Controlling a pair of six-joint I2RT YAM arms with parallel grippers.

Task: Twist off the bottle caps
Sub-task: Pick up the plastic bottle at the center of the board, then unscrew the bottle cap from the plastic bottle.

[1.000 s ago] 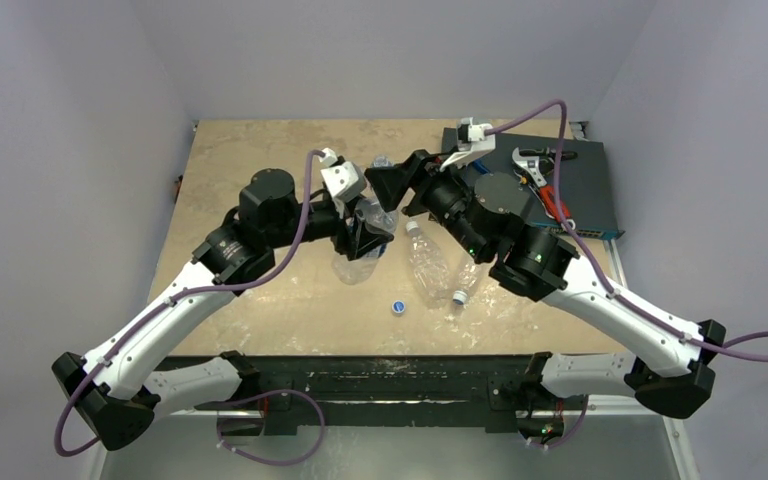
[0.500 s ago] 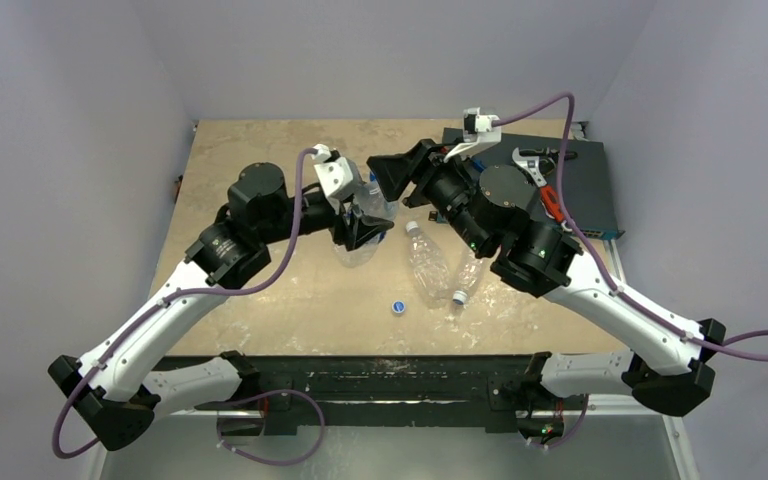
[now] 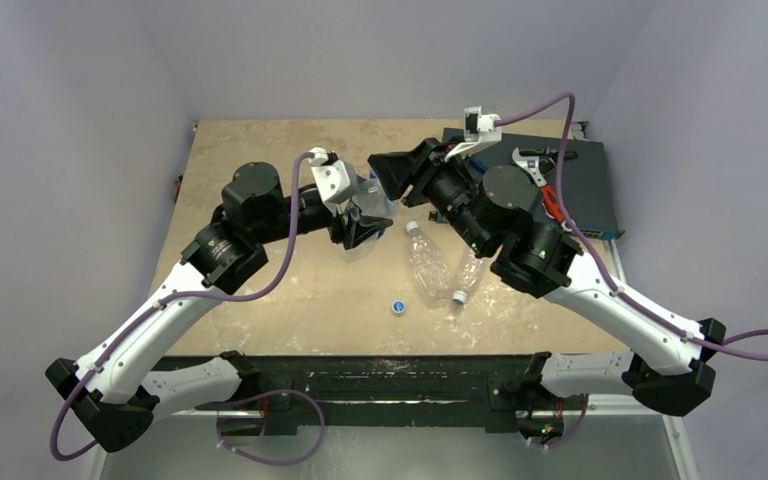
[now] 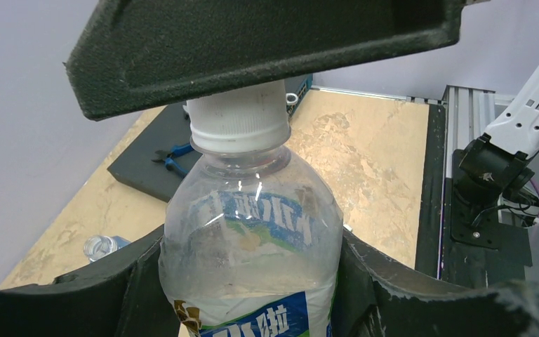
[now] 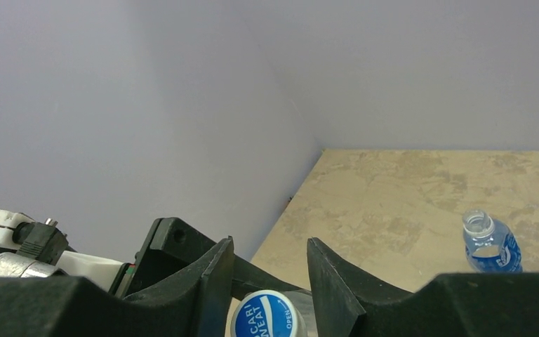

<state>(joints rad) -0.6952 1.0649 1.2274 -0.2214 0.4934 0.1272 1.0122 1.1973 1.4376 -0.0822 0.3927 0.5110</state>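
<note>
Held bottle: a labelled bottle (image 4: 249,232) sits in the left claw (image 4: 249,295), whose black fingers clamp its body on both sides.
Cap: we see a white cap (image 5: 265,316) with a blue mark on top, still on that bottle's neck.
Right claw: the right claw (image 5: 270,242) has its fingers set narrowly on either side of the cap. We cannot tell whether they press it.
In the way: in the left wrist view a right finger covers the cap's top. From above, the two wrists hide the cap.
On the desk: on the desk (image 3: 260,160) two clear bottles (image 3: 426,262) lie near the front, a loose cap (image 3: 397,306) just left of them.
Right side: a dark pad (image 3: 585,185) carries a wrench (image 3: 528,163).
Only the wrist views show: an open bottle (image 5: 490,242) standing far back, and blue-handled cutters (image 4: 170,156) on the pad.
</note>
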